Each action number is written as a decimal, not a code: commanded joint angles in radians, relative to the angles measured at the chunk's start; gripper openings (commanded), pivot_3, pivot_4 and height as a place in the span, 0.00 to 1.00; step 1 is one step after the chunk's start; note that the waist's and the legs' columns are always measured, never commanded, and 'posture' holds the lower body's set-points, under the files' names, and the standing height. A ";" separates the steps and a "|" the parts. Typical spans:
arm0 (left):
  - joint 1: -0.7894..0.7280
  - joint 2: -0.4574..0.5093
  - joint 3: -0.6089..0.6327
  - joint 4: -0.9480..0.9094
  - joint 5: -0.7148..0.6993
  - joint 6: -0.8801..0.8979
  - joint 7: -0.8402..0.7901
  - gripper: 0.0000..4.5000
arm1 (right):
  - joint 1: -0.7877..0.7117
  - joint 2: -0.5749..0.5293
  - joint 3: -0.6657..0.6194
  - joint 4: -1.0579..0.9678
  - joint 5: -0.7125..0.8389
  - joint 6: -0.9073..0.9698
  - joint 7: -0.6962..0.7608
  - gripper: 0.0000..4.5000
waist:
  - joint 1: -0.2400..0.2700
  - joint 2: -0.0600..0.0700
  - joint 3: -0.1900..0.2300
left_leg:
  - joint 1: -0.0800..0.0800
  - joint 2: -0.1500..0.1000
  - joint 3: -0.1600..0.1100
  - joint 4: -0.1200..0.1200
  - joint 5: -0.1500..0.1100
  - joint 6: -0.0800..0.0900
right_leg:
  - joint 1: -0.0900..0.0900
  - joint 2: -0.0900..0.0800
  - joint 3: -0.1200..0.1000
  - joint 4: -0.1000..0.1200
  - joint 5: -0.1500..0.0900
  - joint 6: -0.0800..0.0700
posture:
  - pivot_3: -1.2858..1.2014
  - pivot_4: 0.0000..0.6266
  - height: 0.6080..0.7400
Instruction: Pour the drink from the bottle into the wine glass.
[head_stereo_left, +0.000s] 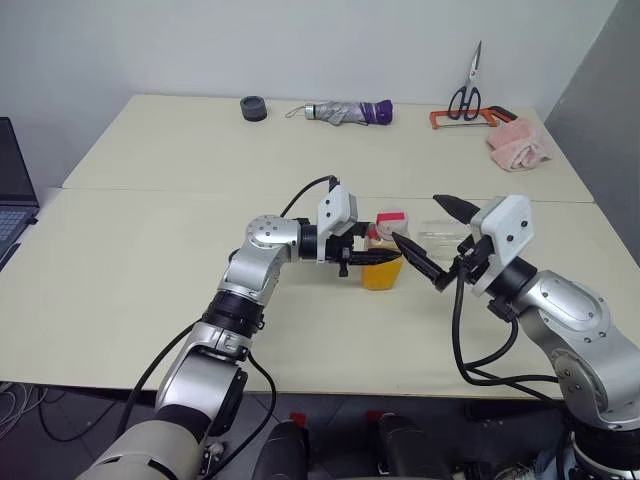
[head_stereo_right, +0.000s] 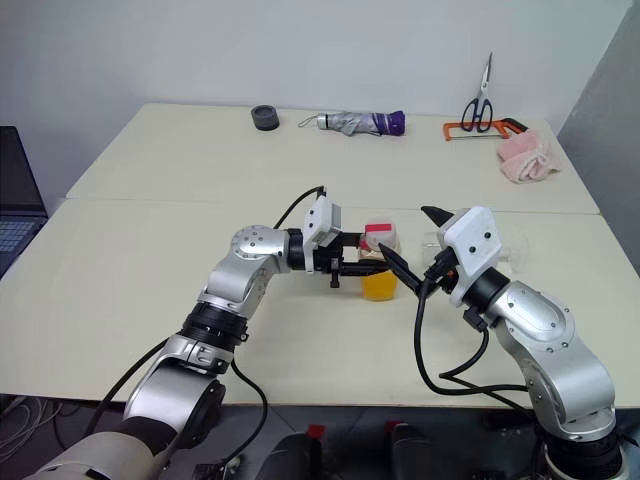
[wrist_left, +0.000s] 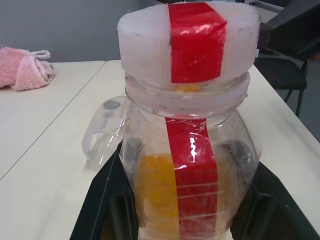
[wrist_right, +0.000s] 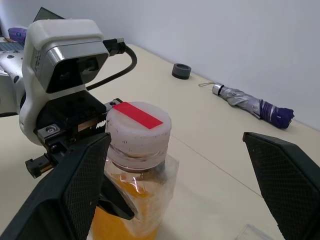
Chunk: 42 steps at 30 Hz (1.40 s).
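The table (head_stereo_left: 150, 300) carries the work well back from its front edge. The left gripper (head_stereo_left: 375, 257) reaches in level from the left, its 2 fingers clamped on the bottle (head_stereo_left: 383, 258), which stands upright with its long axis vertical and the cap (wrist_right: 139, 127) on top. The drink (head_stereo_left: 381, 274) fills only the lower part. The right gripper (head_stereo_left: 432, 243) is spread wide and empty, just right of the bottle; 1 finger (wrist_right: 75, 185) sits beside the cap and the other stands well clear. The glass (head_stereo_left: 440, 231) lies on its side just beyond the right gripper, right of the bottle. The right gripper is nearer both cap and glass, so uncapping probably falls to it.
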<state>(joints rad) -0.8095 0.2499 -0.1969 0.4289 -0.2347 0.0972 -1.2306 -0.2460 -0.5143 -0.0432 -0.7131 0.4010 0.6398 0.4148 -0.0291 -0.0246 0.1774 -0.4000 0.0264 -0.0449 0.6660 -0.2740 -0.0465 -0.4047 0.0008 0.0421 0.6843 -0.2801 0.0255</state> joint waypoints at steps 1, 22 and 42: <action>-0.024 -0.003 0.012 -0.030 -0.011 -0.027 -0.002 0.39 | -0.007 -0.014 -0.033 -0.041 0.012 -0.005 0.003 1.00 | 0.000 0.000 0.000 | 0.000 0.000 0.000 0.000 0.000 0.000 | 0.000 0.000 0.000 0.000 0.000 0.000 | 0.52 0.24 1.00; -0.031 -0.002 0.020 -0.026 -0.014 -0.027 0.003 0.39 | 0.009 -0.053 -0.080 -0.090 0.183 0.064 0.029 1.00 | 0.000 0.000 0.000 | 0.000 0.000 0.000 0.000 0.000 0.000 | 0.000 0.000 0.000 0.000 0.000 0.000 | 0.52 0.24 1.00; -0.021 -0.006 0.021 -0.062 -0.039 -0.002 -0.018 0.39 | -0.101 -0.031 -0.056 -0.028 0.296 0.126 0.000 1.00 | 0.000 0.000 0.000 | 0.000 0.000 0.000 0.000 0.000 0.000 | 0.000 0.000 0.000 0.000 0.000 0.000 | 0.52 0.24 1.00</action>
<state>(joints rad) -0.8094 0.2484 -0.1924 0.4209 -0.2443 0.1018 -1.2386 -0.3285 -0.5450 -0.0954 -0.7339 0.6822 0.7647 0.4135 -0.0291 -0.0246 0.1774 -0.4001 0.0265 -0.0451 0.6661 -0.2740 -0.0465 -0.4047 0.0009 0.0421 0.6844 -0.2800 0.0255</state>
